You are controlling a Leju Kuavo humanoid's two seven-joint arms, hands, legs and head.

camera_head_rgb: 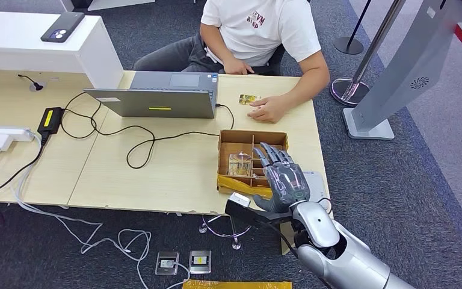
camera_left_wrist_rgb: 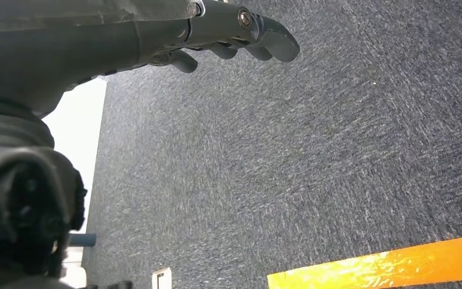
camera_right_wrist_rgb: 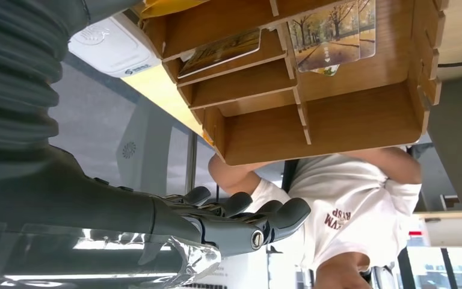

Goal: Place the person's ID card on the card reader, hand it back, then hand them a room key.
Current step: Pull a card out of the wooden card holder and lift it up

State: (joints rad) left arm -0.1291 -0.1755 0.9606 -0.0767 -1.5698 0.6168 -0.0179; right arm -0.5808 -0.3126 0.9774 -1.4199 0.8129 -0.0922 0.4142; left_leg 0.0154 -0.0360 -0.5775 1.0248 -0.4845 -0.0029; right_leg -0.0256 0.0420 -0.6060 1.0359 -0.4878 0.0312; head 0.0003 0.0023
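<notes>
- Step in hand, as I judge it: the very start. The small gold-toned ID card (camera_head_rgb: 248, 99) lies flat on the pale wooden worktop (camera_head_rgb: 156, 168), just beside the seated person's hand (camera_head_rgb: 269, 109), to the right of the open grey laptop (camera_head_rgb: 156, 96). It is not yet taken up.
- The white card reader (camera_right_wrist_rgb: 109, 47) sits at the near edge of the worktop, touching the brown wooden compartment box (camera_head_rgb: 231, 141); nothing rests on it.
- Room keys: picture-printed cards (camera_head_rgb: 240, 164) stand in the box's compartments; which one is meant I cannot tell.
- Right hand (camera_head_rgb: 283, 174): raised over the near right part of the box, back upward, fingers (camera_right_wrist_rgb: 240, 211) released and gently curved, spread apart, grasping nothing. The silver forearm comes up from below the worktop edge.
- Left hand (camera_left_wrist_rgb: 228, 36): hanging low over the dark grey carpet (camera_left_wrist_rgb: 307, 168), fingers loosely curled with nothing in them.
- Next move calls for a forward reach past the box to the card, and a thin pinch on a flat card; the person's hand is close, so care is needed.
</notes>
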